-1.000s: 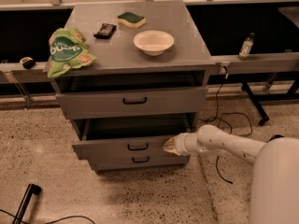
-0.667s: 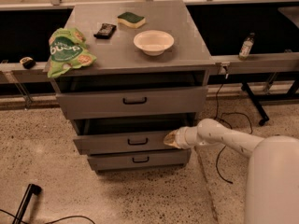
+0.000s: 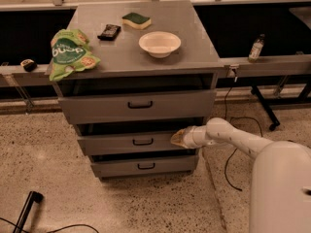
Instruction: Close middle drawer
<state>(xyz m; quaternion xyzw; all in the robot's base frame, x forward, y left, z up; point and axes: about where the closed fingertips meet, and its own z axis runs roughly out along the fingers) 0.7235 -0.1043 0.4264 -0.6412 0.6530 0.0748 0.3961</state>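
The middle drawer (image 3: 126, 142) is a wide grey drawer with a low front panel and a small black bar handle (image 3: 143, 141). It stands out only slightly from the cabinet, about level with the lowest drawer front (image 3: 146, 166). My gripper (image 3: 178, 138) is at the end of the white arm that reaches in from the lower right. It rests against the right end of the middle drawer's front panel. The taller top drawer (image 3: 138, 106) is above it.
On the cabinet top (image 3: 194, 42) lie a green chip bag (image 3: 70, 54), a dark snack bar (image 3: 109, 31), a green sponge (image 3: 136, 20) and a white bowl (image 3: 159, 43). A bottle (image 3: 256, 47) stands on the right rail. Cables (image 3: 228, 164) trail on the speckled floor.
The middle drawer has slid back into the cabinet, from well pulled out to nearly flush. My gripper has moved inward with its front panel.
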